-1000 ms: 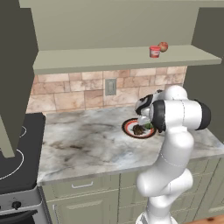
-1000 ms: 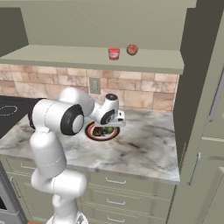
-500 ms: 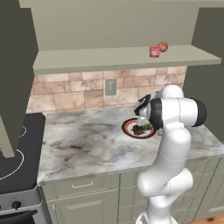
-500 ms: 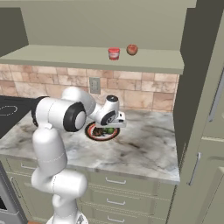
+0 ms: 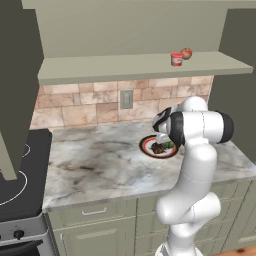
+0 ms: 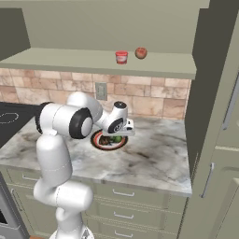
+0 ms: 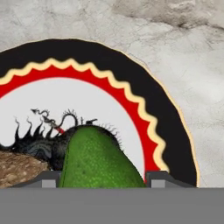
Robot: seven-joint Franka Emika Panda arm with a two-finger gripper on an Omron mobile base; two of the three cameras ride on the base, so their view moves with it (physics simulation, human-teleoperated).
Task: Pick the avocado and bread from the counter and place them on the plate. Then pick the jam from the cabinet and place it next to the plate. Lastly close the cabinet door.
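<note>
White glossy arm (image 5: 192, 165), rounded segments, dark joint bands.

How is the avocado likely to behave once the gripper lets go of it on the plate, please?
The avocado looks rounded, so it may roll a little on the flat plate. The bread beside it could check that. Its bumpy skin probably makes it less slippery.

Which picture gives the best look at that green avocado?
The hand view: the avocado looms large between the gripper fingertips, over the plate. In both base views it is just a small green speck on the plate, partly behind the arm.
</note>
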